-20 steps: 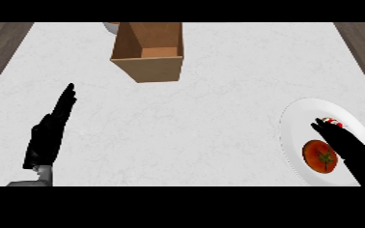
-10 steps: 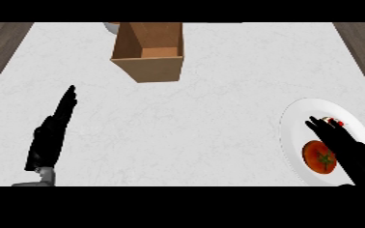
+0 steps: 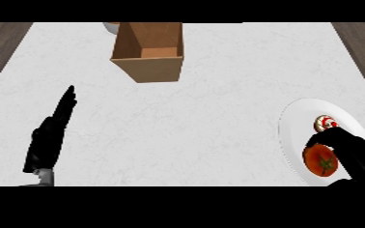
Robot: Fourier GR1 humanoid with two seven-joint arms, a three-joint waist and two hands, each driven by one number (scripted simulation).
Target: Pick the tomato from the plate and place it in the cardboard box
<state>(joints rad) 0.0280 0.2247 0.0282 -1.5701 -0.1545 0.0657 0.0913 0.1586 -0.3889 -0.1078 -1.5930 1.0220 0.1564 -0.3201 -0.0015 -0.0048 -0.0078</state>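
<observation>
A red tomato [image 3: 320,161] with a green stem lies on the white plate [image 3: 294,130] at the counter's right edge. My right hand [image 3: 347,147] reaches over the plate from the right, its fingers curling round the far side of the tomato. A small round red-and-white item [image 3: 327,122] lies on the plate just beyond the fingers. The open cardboard box [image 3: 149,51] stands at the back, left of centre. My left hand [image 3: 50,137] rests open at the lower left, fingers straight and pointing away.
A pale round vessel [image 3: 111,26] peeks out behind the box's left corner. Dark wood flooring shows past the counter's left and right edges. White counter top [image 3: 185,121] stretches between the box and the plate.
My right hand has slid lower over the plate and its fingers have curled closer round the tomato. My left hand has hardly moved.
</observation>
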